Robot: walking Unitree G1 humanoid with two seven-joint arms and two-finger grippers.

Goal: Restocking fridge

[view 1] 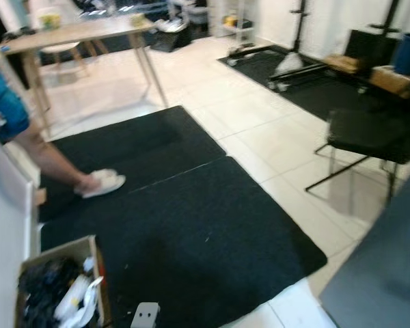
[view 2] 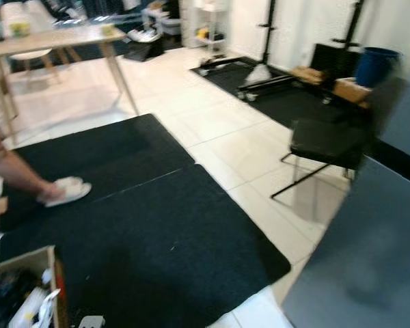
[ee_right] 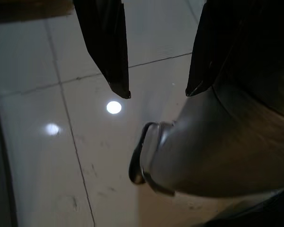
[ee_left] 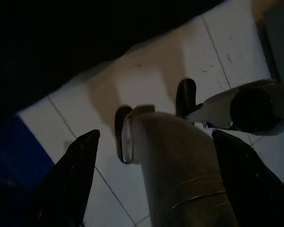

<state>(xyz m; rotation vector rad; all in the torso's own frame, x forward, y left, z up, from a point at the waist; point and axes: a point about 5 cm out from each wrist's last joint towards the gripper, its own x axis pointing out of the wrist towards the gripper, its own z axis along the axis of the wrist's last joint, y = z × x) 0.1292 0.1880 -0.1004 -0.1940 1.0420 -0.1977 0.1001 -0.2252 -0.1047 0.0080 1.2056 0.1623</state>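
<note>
Black mats (view 1: 191,225) cover the tiled floor (view 1: 246,116) in front of the robot, and no fridge can be made out with certainty — the grey panel (view 2: 369,260) at the right may be its side, but I cannot tell. A cardboard box (view 1: 61,283) with mixed things stands at the lower left, near a person's leg (view 1: 51,160) and shoe (view 1: 102,183). The left gripper (ee_left: 154,142) and the right gripper (ee_right: 158,92) both hang over the tiles with fingers apart and nothing between them — so the restocking seems not yet begun, or between two items.
</note>
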